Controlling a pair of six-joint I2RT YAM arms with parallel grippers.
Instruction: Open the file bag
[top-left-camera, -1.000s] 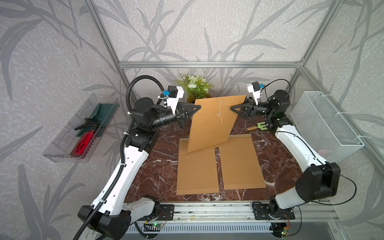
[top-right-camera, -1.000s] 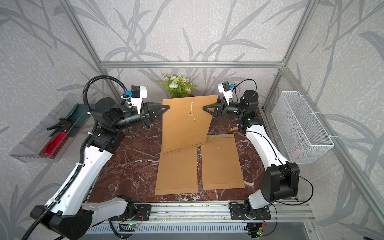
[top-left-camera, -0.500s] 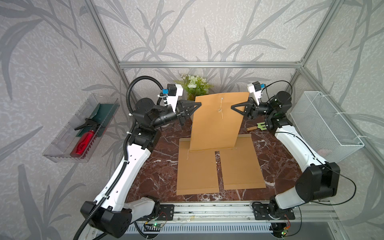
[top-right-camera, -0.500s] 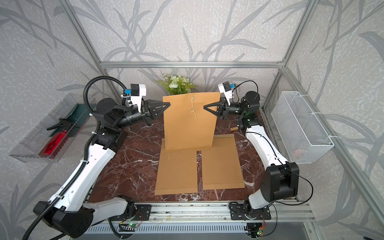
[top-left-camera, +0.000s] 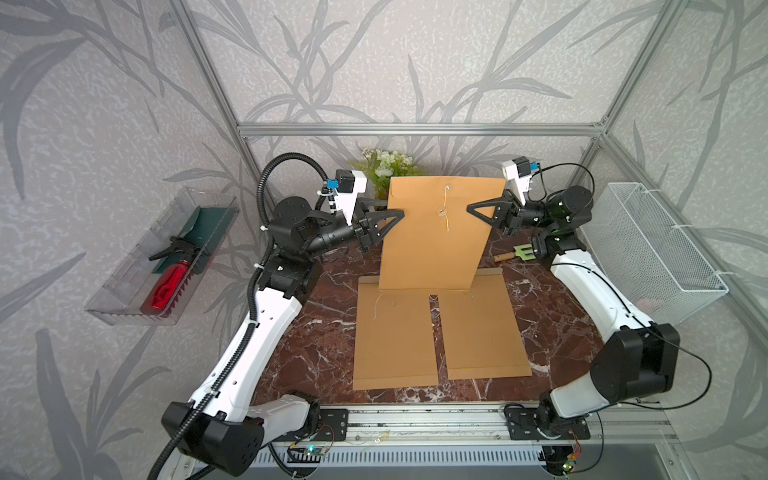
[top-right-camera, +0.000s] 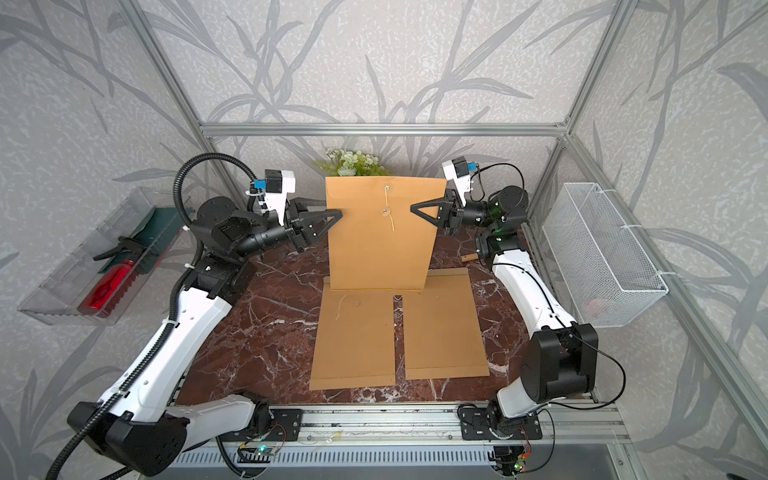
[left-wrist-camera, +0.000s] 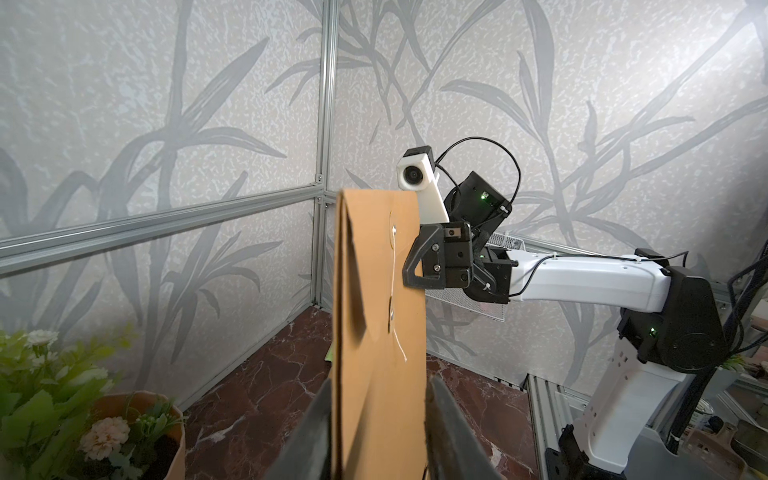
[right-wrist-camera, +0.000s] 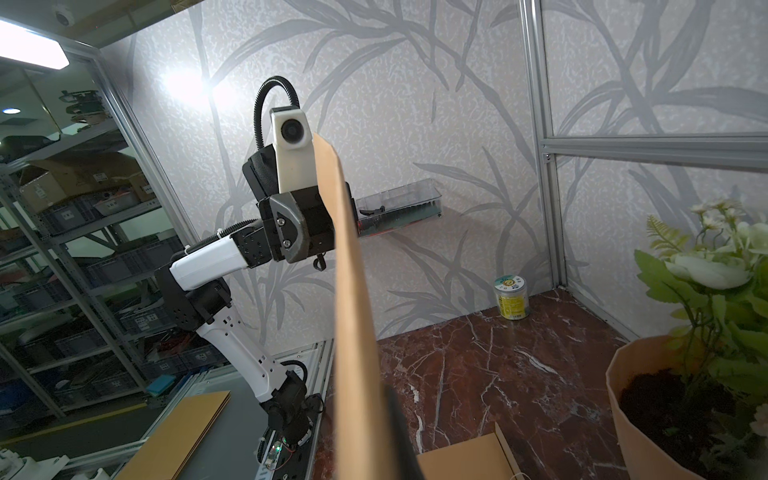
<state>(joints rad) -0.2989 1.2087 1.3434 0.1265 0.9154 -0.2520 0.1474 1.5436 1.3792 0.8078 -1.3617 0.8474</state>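
— What lies nearest on the marble tabletop (top-left-camera: 326, 332)?
— Two kraft envelopes (top-left-camera: 395, 332), flat. Past them the file bag (top-left-camera: 432, 245) hangs upright: the right gripper (top-left-camera: 470, 207) pinches one side edge, and the left gripper (top-left-camera: 397, 209) has its jaws spread astride the other. Behind are a potted plant (top-left-camera: 388, 164) and a leaf-patterned wall (top-left-camera: 415, 62).

Findings: File bag (top-left-camera: 436, 245): matt brown kraft paper, smooth, with pale string tie (top-left-camera: 446, 222). Tabletop (top-left-camera: 328, 332) beneath the file bag: glossy dark-red marble finish, white veining. Basket (top-left-camera: 665, 249) at the file bag's right-arm side: white metal wire mesh. Tray (top-left-camera: 120, 299) at its left-arm side: clear glossy plastic.
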